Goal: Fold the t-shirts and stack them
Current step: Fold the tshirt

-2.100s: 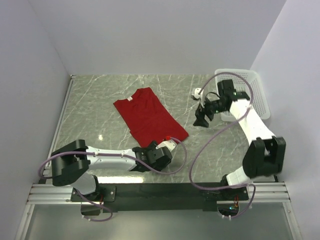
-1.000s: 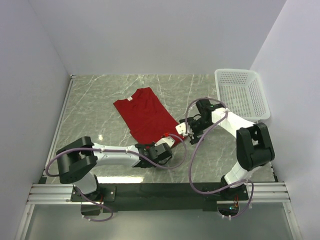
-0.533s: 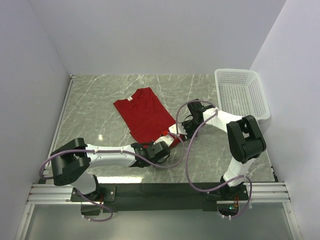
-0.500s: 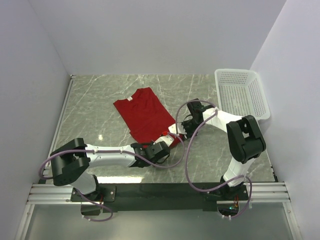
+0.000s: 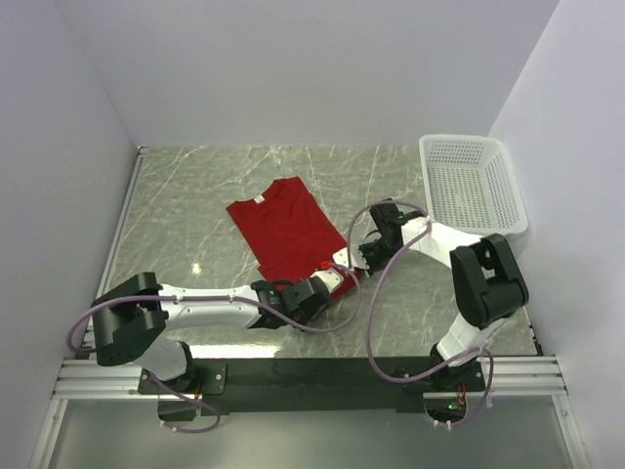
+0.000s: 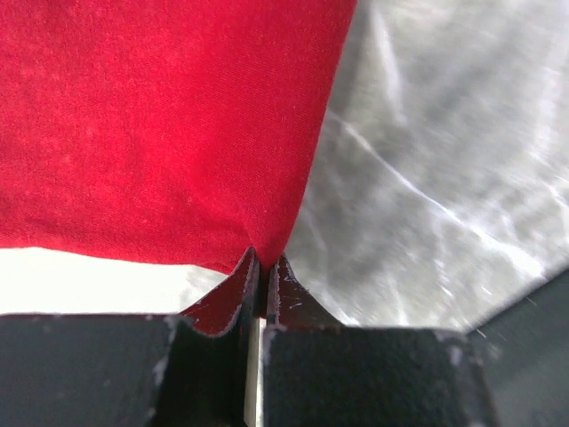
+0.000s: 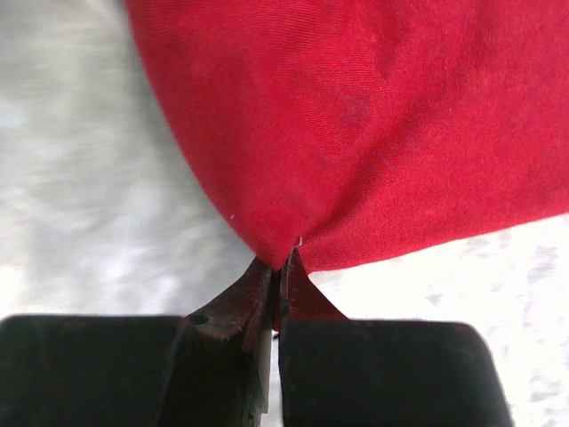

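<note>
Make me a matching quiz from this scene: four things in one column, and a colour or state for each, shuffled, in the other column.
Things:
1. shirt
2. basket
3. table
4. right claw

Descriptions:
A. grey marble
B. shut, pinching the shirt's edge
C. deep red, lying flat
D. white mesh

Pairs: 1-C, 2-D, 3-A, 4-B

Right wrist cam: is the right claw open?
No, the right claw has its jaws closed together, pinching a puckered edge of the red t-shirt.
</note>
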You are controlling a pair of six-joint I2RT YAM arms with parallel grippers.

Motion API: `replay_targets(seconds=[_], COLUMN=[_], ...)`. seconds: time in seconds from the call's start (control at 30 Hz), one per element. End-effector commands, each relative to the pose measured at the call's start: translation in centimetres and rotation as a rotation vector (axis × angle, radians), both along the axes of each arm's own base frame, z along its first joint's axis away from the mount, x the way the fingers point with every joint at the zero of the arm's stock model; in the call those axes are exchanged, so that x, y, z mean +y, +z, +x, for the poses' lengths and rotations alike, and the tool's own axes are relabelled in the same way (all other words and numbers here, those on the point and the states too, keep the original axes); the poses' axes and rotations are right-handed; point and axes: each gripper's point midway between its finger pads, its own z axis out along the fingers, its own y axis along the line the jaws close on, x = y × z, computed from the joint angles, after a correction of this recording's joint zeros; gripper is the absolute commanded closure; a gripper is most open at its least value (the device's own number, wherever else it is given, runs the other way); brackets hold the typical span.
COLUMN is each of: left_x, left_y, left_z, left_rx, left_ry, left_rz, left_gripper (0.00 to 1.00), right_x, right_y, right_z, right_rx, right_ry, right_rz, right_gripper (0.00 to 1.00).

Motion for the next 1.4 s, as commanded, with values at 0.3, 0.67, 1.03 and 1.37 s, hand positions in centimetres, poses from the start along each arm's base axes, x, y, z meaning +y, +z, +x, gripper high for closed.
replay_targets(seconds=[0.3,0.67,1.03,1.37], left_x=[-5.5,-2.7,-0.2,4.7], left_y=[2.4,8.7,10.5,10.2], left_z=[-7.0,1.8,15.0,23.6], left_rx=[0.195,0.063,-0.043,-0.11], left_ry=[-0.23,-0.099,0.011,0.184], left_rz=[-0.242,-0.415,-0.413,-0.403], left_gripper=[0.99,0.99,0.99,0.99], right_x=[-5.3,-2.9,0.4,2.3], right_y=[3.4,10.0,14.0,13.4], right_z=[-13.2,-7.9,5.4,13.3], right_rx=[0.323,0.334,0.461,0.47], right_ry=[0.032,-0.223,-0.572,-0.783], right_rz=[0.028,0.175,0.254,0.316], right_gripper=[1.0,1.0,1.0,1.0])
